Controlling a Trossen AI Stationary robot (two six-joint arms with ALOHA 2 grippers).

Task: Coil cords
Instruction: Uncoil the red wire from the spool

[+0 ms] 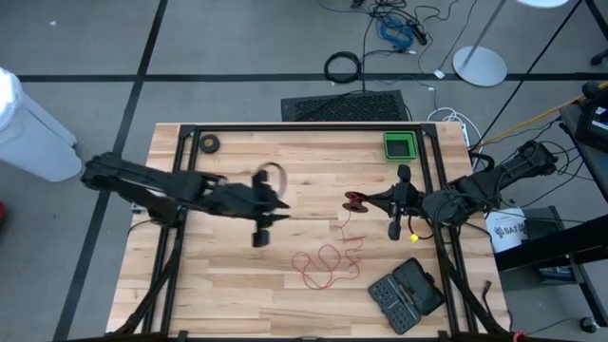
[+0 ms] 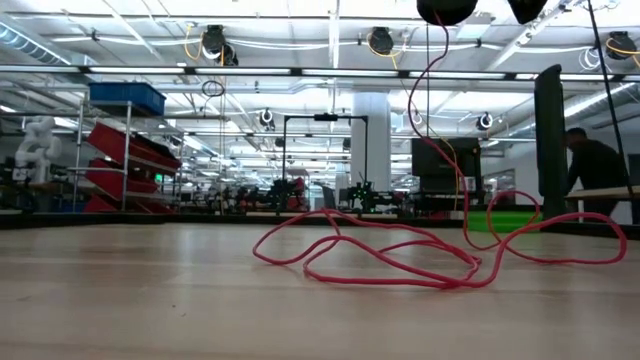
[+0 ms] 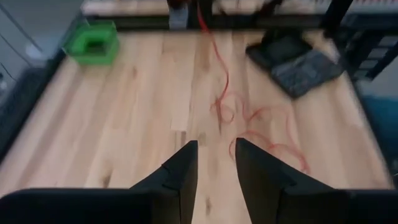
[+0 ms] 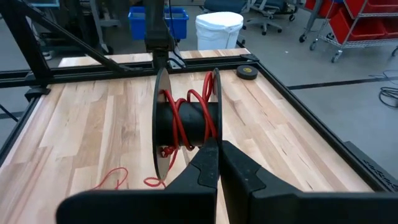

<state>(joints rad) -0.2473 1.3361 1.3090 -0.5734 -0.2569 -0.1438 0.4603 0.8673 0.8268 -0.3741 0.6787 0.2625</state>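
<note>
The right gripper (image 1: 366, 199), right of centre in the high view, has its fingers closed on the black reel (image 4: 186, 121), which carries a few turns of red cord (image 1: 328, 258). The rest of the cord lies in loose loops on the table (image 1: 228, 294) below centre. The left gripper (image 1: 285, 211), left of centre, stands parted with nothing between its fingers (image 3: 177, 180).

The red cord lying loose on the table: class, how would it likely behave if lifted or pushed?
The red cord lies in slack, uneven loops, so it is probably floppy and would sag when lifted. It is very thin, so likely light. Pushed, its crossing loops may bunch or tangle rather than slide.
</note>
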